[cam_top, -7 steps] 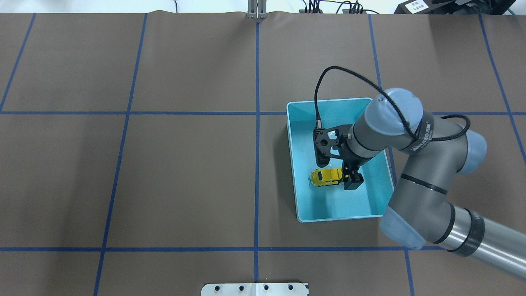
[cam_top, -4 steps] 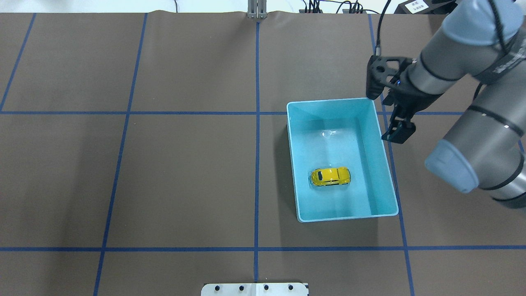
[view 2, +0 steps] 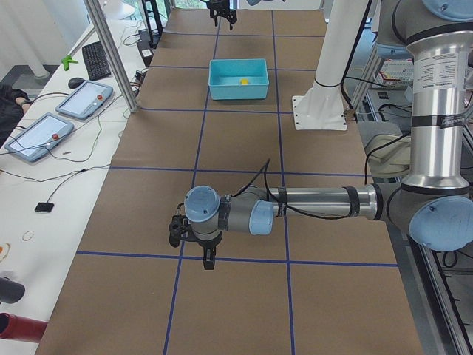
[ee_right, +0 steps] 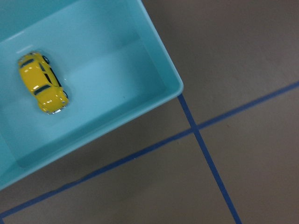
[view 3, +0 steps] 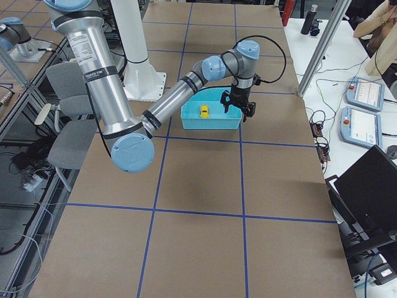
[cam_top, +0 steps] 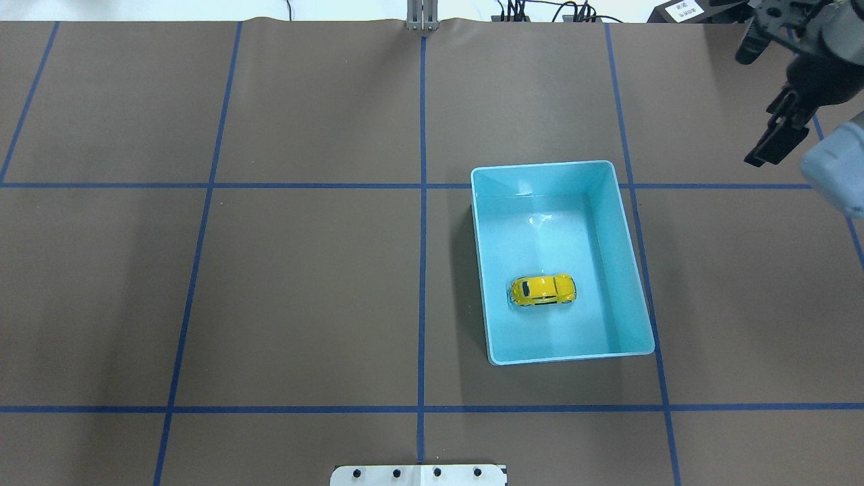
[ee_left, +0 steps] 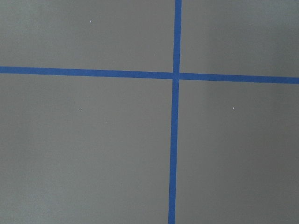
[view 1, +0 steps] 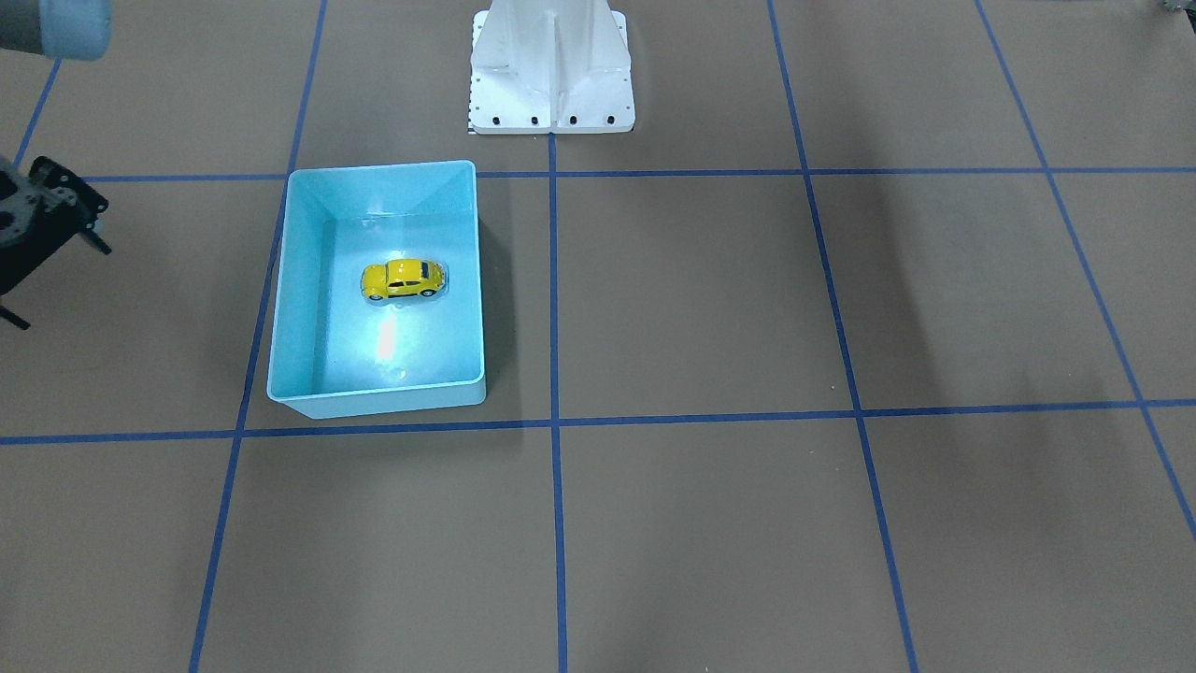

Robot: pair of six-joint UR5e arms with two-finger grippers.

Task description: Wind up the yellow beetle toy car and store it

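Observation:
The yellow beetle toy car (cam_top: 542, 289) rests on its wheels on the floor of the light blue bin (cam_top: 540, 165), free of any gripper. It also shows in the front view (view 1: 404, 279) and the right wrist view (ee_right: 42, 84). My right gripper (cam_top: 776, 138) is open and empty, raised well beyond the bin's far right corner. My left gripper (view 2: 199, 255) hangs well above the table far from the bin. It shows only in the left side view, so I cannot tell if it is open or shut.
The brown table mat with its blue tape grid (cam_top: 422, 270) surrounds the bin. The white robot base (view 1: 551, 75) stands at the table's near edge. The left wrist view shows only a tape crossing (ee_left: 176, 74).
My right gripper let go of the car, rose out of the bin and swung away to the far right. The car stays where it was set in the bin.

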